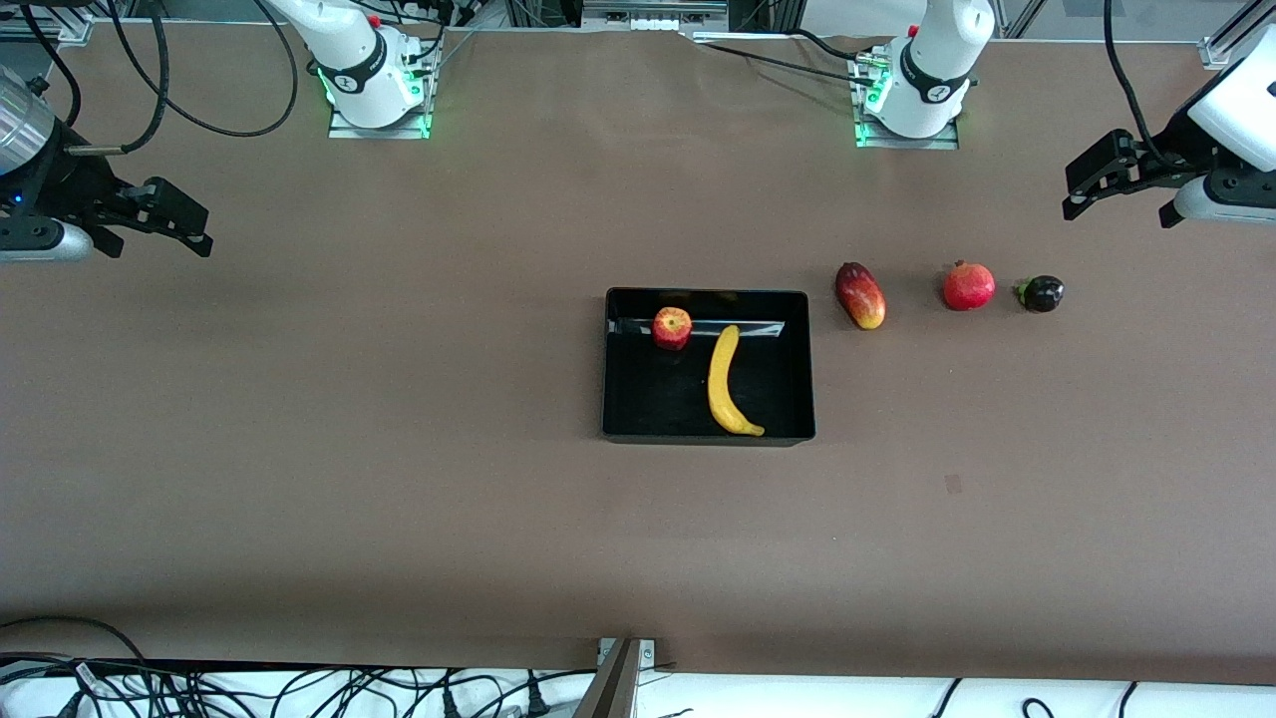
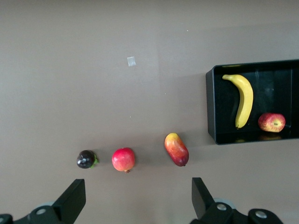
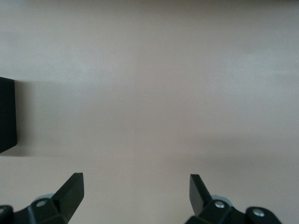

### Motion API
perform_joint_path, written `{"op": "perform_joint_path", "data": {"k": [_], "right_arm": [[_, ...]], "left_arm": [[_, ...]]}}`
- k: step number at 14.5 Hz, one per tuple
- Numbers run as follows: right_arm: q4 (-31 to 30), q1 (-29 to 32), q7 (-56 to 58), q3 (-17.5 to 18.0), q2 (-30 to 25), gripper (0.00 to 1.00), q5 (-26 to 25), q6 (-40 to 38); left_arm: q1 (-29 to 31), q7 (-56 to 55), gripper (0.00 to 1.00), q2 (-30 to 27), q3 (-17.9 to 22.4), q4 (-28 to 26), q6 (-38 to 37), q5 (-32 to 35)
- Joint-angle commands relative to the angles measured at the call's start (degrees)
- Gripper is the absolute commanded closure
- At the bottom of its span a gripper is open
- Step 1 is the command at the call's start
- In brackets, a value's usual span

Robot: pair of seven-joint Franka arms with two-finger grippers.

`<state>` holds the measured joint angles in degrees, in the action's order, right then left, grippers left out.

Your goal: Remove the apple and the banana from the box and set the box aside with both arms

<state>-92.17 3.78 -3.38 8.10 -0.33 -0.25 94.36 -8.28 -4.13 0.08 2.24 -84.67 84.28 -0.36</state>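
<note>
The black box (image 1: 809,371) sits mid-table. Inside it lie the red apple (image 1: 672,327) and, beside it, the yellow banana (image 1: 726,384). My left gripper (image 1: 1069,194) is open and empty, up in the air over the left arm's end of the table. My right gripper (image 1: 204,231) is open and empty over the right arm's end. The left wrist view shows the open left gripper (image 2: 138,196), the box (image 2: 211,107), the banana (image 2: 243,98) and the apple (image 2: 271,122). The right wrist view shows the open right gripper (image 3: 135,191) over bare table and one corner of the box (image 3: 7,114).
A mango (image 1: 860,295), a pomegranate (image 1: 969,286) and a small dark fruit (image 1: 1041,293) lie in a row beside the box toward the left arm's end. They also show in the left wrist view: mango (image 2: 176,149), pomegranate (image 2: 124,159), dark fruit (image 2: 86,159).
</note>
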Motion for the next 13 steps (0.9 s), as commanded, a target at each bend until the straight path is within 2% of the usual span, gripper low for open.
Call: {"op": "perform_joint_path", "data": {"k": [1, 2, 4, 8, 13], "right_arm": [[0.9, 0.5, 0.2, 0.3, 0.4, 0.00, -0.8, 0.2], [0.9, 0.5, 0.3, 0.3, 0.4, 0.00, -0.8, 0.2], [0.9, 0.5, 0.3, 0.3, 0.4, 0.00, -0.8, 0.0], [0.9, 0.4, 0.4, 0.4, 0.2, 0.00, -0.8, -0.3], [0.9, 0.4, 0.5, 0.4, 0.2, 0.00, -0.8, -0.3]], "left_arm": [[-2.5, -14.3, 0.00, 3.6, -2.1, -0.1, 1.5, -0.2], [-3.9, -22.2, 0.00, 5.5, -4.1, 0.0, 4.6, 0.4], [-7.3, -33.3, 0.00, 9.1, -4.7, -0.1, 9.3, 1.6], [-11.5, -41.8, 0.00, 16.0, -4.7, -0.4, 16.0, 0.5], [-13.2, -56.1, 0.00, 27.2, -8.8, -0.7, 28.5, -0.8]]}}
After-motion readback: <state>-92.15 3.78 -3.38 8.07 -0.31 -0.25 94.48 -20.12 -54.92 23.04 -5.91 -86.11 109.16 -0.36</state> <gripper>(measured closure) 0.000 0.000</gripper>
